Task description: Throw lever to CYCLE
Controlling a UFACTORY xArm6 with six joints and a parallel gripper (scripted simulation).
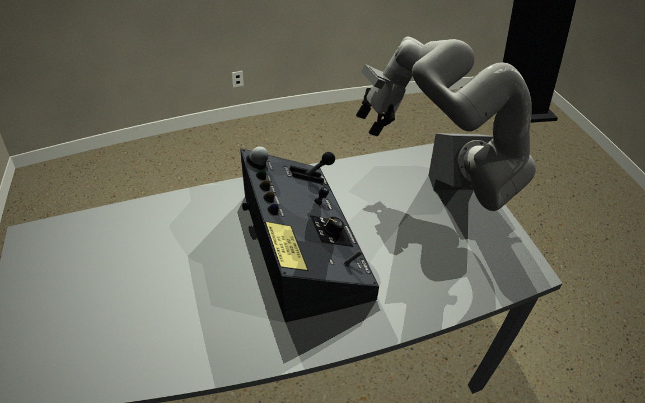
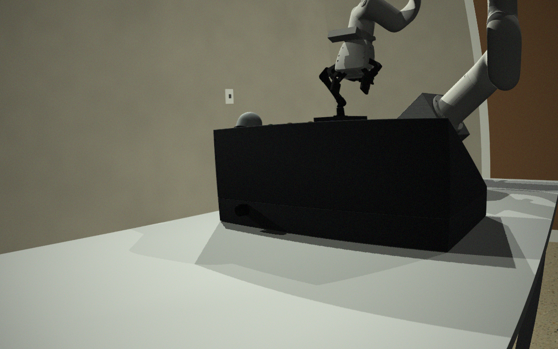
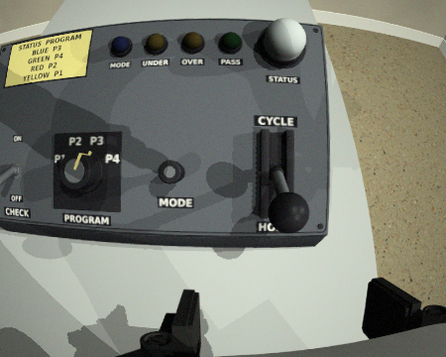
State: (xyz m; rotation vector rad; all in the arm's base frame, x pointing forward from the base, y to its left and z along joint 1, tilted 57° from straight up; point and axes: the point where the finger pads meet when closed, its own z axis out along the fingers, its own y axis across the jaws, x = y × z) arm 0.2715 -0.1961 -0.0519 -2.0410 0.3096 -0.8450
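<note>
A dark console [image 1: 302,228] sits on the grey table. Its lever, with a black ball knob [image 3: 288,210], stands in a slot [image 3: 277,173] at the end away from the CYCLE label [image 3: 275,121], leaning toward the arm's side; it also shows in the top view [image 1: 327,158] and in the exterior view [image 2: 340,103]. My gripper [image 1: 374,116] is open and empty, held in the air above and beyond the lever, apart from it. In the wrist view its two fingers frame the table surface below the console.
The panel also carries a white STATUS dome [image 3: 284,40], several round lamps [image 3: 174,44], a MODE button [image 3: 170,173], a PROGRAM dial [image 3: 78,171], a CHECK toggle [image 3: 7,175] and a yellow label [image 3: 49,58]. The arm's base [image 1: 452,165] stands at the table's far right.
</note>
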